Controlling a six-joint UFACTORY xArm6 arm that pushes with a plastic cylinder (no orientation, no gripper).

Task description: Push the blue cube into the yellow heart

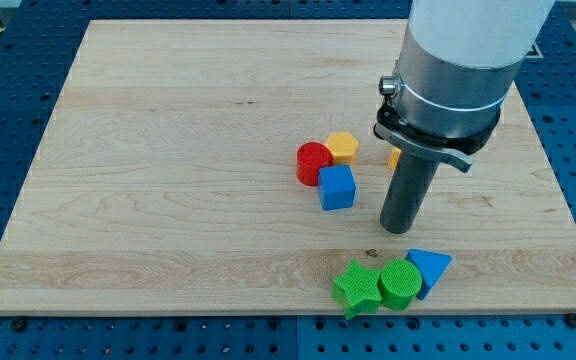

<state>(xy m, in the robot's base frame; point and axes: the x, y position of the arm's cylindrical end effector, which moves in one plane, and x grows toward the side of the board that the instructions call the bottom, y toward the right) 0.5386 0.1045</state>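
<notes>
The blue cube [337,187] sits near the board's middle. A red cylinder [313,163] touches its upper left and a yellow block [343,147] stands just above it; I cannot make out whether that block is the heart. A second yellow-orange block [394,157] shows as a sliver behind the rod, its shape hidden. My tip [398,231] rests on the board to the right of the blue cube and a little lower, with a small gap between them.
A green star [357,288], a green cylinder [400,283] and a blue triangle [429,268] cluster at the wooden board's bottom edge [168,312], just below my tip. The arm's grey body hides part of the upper right.
</notes>
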